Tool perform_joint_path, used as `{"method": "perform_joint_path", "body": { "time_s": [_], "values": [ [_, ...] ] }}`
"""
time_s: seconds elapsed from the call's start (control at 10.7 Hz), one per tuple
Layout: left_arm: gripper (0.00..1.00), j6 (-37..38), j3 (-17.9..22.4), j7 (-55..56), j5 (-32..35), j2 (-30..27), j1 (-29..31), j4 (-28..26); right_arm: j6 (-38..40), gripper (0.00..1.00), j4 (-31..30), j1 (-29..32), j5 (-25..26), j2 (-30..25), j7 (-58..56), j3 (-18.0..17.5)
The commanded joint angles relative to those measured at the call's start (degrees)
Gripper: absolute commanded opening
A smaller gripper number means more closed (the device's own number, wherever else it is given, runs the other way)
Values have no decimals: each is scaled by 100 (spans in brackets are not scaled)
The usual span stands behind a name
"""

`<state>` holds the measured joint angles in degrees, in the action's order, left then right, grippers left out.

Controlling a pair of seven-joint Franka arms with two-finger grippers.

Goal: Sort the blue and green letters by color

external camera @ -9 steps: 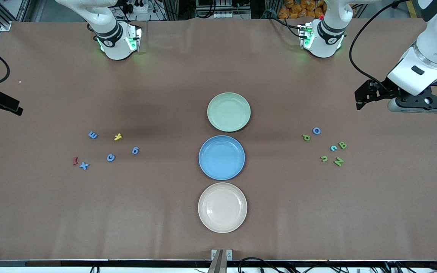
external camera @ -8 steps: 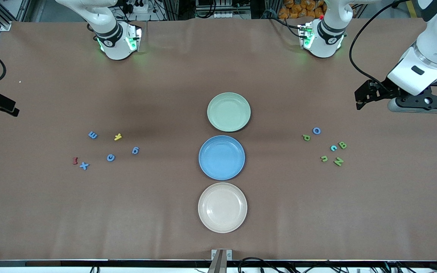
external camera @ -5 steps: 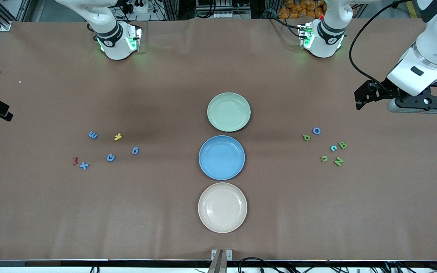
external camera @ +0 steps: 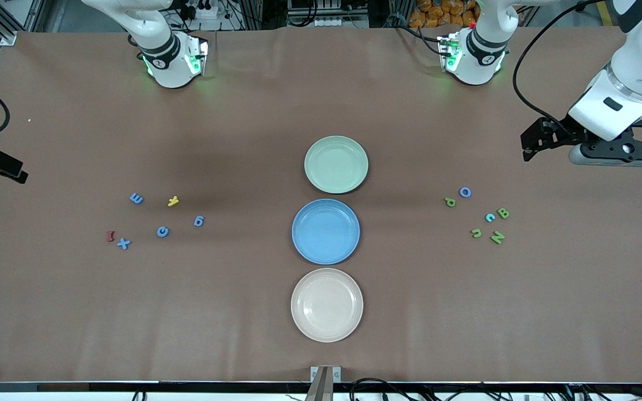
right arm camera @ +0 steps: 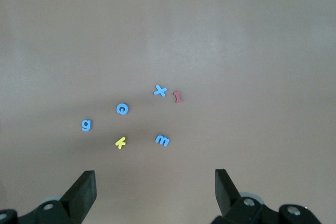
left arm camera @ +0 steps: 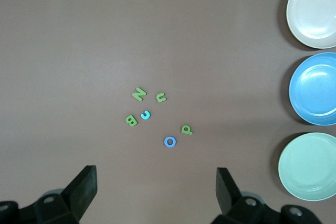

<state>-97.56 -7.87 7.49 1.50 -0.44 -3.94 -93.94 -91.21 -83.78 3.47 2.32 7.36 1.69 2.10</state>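
Both grippers are open and hold nothing: the left gripper [left arm camera: 156, 187] over the green letters [left arm camera: 138, 94], the right gripper [right arm camera: 155, 190] over the blue letters [right arm camera: 122, 108].

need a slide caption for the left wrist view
Open left gripper over the table above a cluster of green and blue letters, three plates alongside.

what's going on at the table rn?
Nothing is held yet. The left gripper hangs open over the cluster of green letters with two blue ones; the right gripper hangs open over the blue letters at its end. The green plate, blue plate and beige plate hold no letters.
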Motion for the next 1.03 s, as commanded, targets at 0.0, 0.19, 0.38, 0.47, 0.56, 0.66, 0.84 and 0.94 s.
{"method": "perform_joint_path", "body": {
  "time_s": [0.0, 0.19, 0.38, 0.47, 0.56, 0.66, 0.84, 0.94],
  "values": [
    [100, 27, 14, 7, -45, -53, 51, -63, -202, 100, -304, 14, 50, 196, 112, -25],
    [100, 131, 23, 68, -53, 52, 121, -150, -1060, 100, -1390, 14, 6, -49, 16, -25],
    [100, 150, -30, 673, -115, 62, 60, -457, -2438, 100, -2821, 14, -3, -330, -516, -25],
    [100, 28, -39, 701, -176, 27, 60, -676, -3046, 100, -3472, 101, -20, -392, -1086, -25],
    [100, -269, -39, 701, -403, -60, 86, -1035, -3461, 100, -3975, 197, -203, -454, -1762, -25],
    [100, -672, -39, 710, -466, -218, 103, -1465, -3587, 100, -4275, 268, -484, -455, -2552, -17],
    [100, -1316, -82, 858, -528, -412, 60, -2161, -4094, 100, -4847, 382, -565, -446, -3881, -17],
    [100, -1362, -179, 964, -659, -413, 68, -2277, -4463, 100, -5102, 383, -566, -411, -4417, -17]
  ]
}}
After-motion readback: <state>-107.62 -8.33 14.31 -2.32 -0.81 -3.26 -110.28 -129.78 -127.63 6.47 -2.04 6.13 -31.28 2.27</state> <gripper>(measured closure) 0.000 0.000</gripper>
